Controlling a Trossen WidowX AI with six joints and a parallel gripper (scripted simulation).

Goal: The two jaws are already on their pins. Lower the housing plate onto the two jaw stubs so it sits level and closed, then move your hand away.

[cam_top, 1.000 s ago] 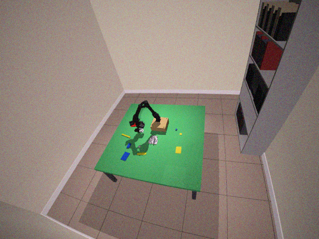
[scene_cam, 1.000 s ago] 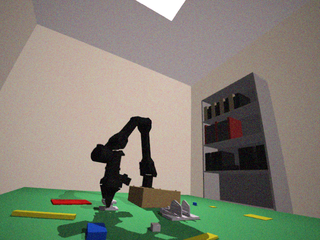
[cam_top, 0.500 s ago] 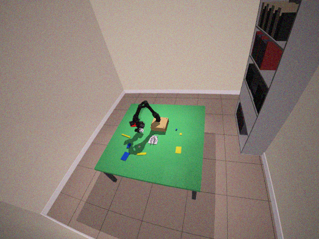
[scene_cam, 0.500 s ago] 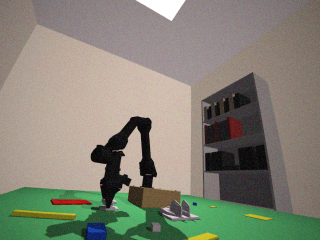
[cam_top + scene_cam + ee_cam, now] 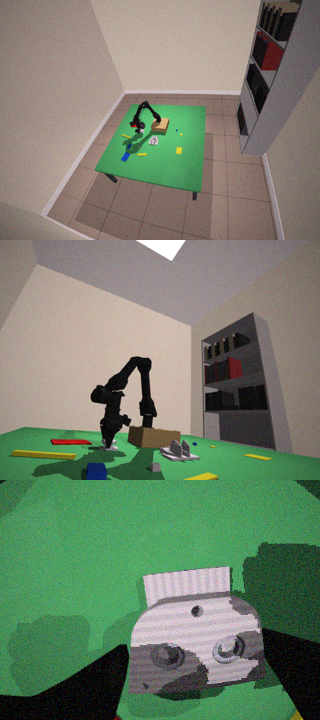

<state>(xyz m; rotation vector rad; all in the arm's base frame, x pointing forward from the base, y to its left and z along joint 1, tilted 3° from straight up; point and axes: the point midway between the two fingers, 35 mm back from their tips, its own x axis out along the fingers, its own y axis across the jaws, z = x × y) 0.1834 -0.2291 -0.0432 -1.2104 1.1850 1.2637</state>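
Note:
The housing plate (image 5: 141, 131) (image 5: 115, 448) (image 5: 195, 627) is pale, with a rounded edge, two large ringed holes and one small hole; a ribbed rectangular part shows beyond it in the wrist view. It is low over or on the green table, which I cannot tell exactly. My gripper (image 5: 108, 447) (image 5: 193, 644) is open around it, one black finger at each side. Some shadow falls on the plate. The two jaws (image 5: 176, 448) (image 5: 185, 447) stand upright side by side on their pale base (image 5: 170, 458), apart from my gripper. The jaw assembly (image 5: 153, 140) lies in front of the wooden block.
The wooden block (image 5: 160, 125) (image 5: 160, 437) carries the arm's foot. A red slab (image 5: 71, 442), yellow bars (image 5: 126, 136) (image 5: 142, 154), blue blocks (image 5: 125, 157) (image 5: 129, 145) and a small grey cube (image 5: 155, 467) lie around. A yellow plate (image 5: 179, 150) lies beyond the jaws.

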